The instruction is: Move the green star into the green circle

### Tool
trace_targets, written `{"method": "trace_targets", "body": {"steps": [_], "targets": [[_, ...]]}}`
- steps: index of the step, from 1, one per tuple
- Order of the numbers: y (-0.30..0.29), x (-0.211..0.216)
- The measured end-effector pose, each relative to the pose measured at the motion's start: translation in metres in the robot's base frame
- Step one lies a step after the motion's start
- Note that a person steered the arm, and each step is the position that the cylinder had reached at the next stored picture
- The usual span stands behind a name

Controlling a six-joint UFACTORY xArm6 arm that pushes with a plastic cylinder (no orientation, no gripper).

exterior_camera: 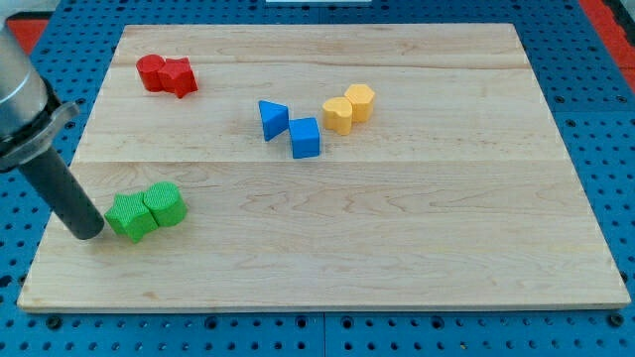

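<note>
The green star (pixel 130 216) lies on the wooden board (pixel 397 248) at the view's lower left. The green circle block (pixel 166 203) sits right beside it on its right, touching it. My tip (pixel 89 233) rests on the board just left of the green star, touching or nearly touching its left edge. The dark rod rises from there toward the view's upper left.
Two red blocks (pixel 166 74) sit together at the view's upper left. A blue triangle (pixel 273 119) and a blue cube (pixel 306 138) lie near the middle top. Two yellow blocks (pixel 348 109) sit just right of them. A blue pegboard (pixel 595 149) surrounds the board.
</note>
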State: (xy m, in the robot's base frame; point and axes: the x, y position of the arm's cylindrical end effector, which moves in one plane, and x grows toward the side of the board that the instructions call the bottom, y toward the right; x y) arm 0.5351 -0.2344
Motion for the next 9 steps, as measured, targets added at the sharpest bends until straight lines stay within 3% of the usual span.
{"method": "trace_targets", "body": {"steps": [1,2,3,4,5,7,9], "targets": [[0.029,-0.01],[0.006,0.003],[0.049,0.033],[0.105,0.017],[0.148,-0.033],[0.075,-0.08],[0.077,-0.065]]}}
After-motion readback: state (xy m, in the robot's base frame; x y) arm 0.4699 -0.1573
